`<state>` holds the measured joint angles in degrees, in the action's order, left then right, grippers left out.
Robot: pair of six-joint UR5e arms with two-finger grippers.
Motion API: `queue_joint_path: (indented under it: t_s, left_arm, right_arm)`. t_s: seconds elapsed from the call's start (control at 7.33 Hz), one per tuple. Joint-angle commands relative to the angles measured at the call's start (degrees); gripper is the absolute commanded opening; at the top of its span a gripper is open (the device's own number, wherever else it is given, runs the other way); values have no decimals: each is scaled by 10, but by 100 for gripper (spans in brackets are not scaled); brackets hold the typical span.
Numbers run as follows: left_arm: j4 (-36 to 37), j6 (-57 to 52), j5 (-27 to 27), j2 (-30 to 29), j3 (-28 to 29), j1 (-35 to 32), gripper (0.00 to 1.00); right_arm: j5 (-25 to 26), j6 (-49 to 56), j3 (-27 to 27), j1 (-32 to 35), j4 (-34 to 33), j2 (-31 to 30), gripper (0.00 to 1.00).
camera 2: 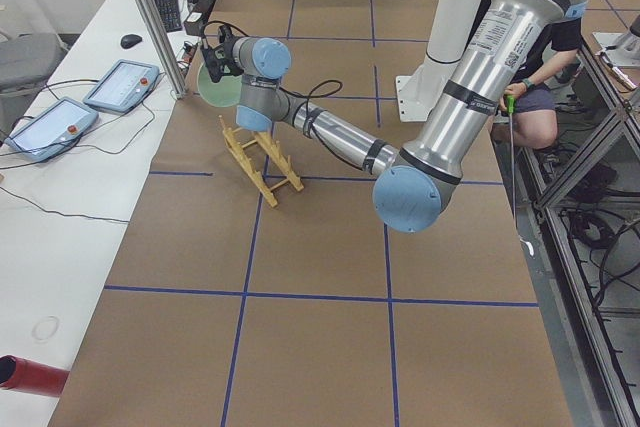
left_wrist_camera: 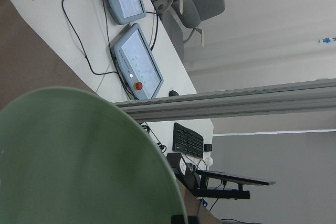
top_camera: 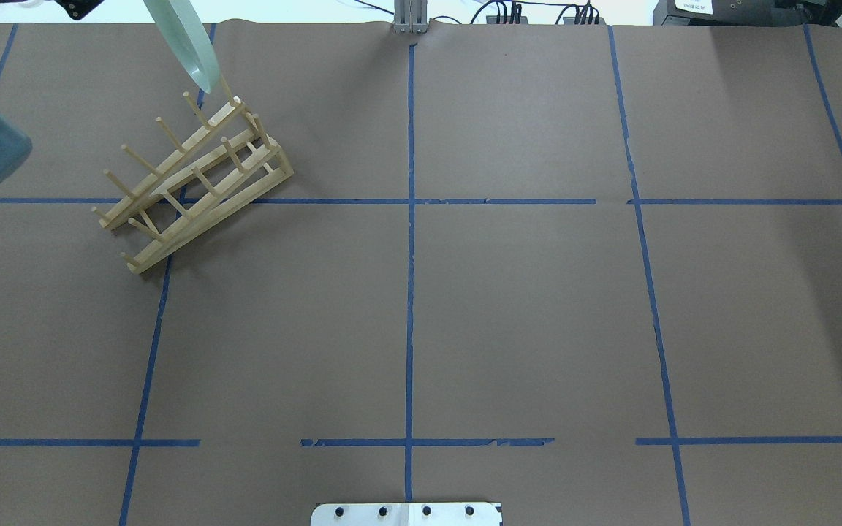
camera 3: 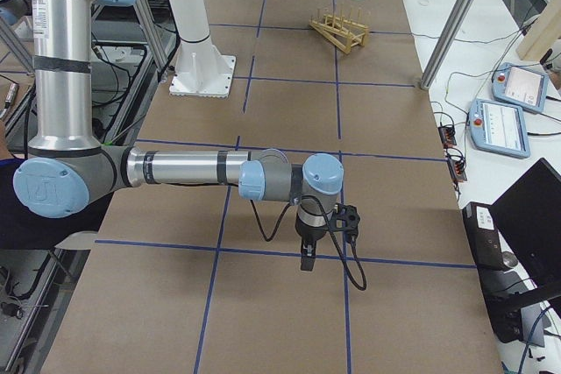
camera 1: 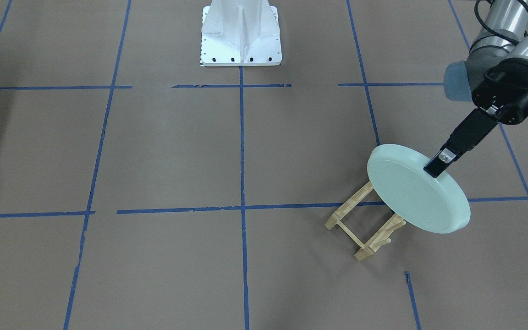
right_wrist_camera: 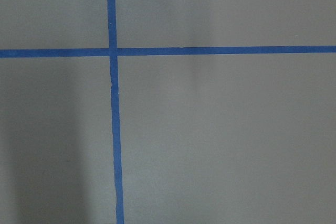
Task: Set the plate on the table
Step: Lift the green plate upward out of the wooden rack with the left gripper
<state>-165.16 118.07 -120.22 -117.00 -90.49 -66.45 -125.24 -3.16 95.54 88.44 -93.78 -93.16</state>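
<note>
The pale mint-green plate point(camera 1: 415, 192) hangs tilted in the air, its lower edge over the far end of the wooden peg rack point(camera 1: 365, 224). My left gripper point(camera 1: 437, 166) is shut on the plate's upper rim. The plate also shows at the top of the overhead view point(top_camera: 191, 40), above the rack point(top_camera: 194, 183), and covers the lower left of the left wrist view point(left_wrist_camera: 79, 161). The brown table point(camera 1: 177, 151) with blue tape lines lies below. My right gripper point(camera 3: 307, 256) points down over the table near its other end. It shows only in the exterior right view, and it is open.
The white robot base point(camera 1: 241, 32) stands at the table's middle edge. An aluminium post point(camera 2: 150, 17) and teach pendants point(camera 2: 120, 82) stand just beyond the table edge behind the plate. The right wrist view shows only a blue tape cross point(right_wrist_camera: 111, 52).
</note>
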Motion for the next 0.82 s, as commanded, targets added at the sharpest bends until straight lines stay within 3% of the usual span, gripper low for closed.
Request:
queue_joint_path:
  t_s: [0.0, 0.27, 0.55, 0.68]
  left_arm:
    - [172, -54, -90, -20, -83, -18, 0]
    - [373, -146, -90, -42, -162, 0, 0]
    - [563, -264, -84, -53, -223, 97, 0]
    - [612, -284, -60, -58, -233, 146, 0]
  right_arm:
    - [0, 0, 0, 0, 0, 0, 100]
    - [0, 0, 0, 0, 0, 0, 100]
    - [0, 0, 0, 1, 0, 0, 100]
    - [0, 0, 0, 1, 0, 0, 100]
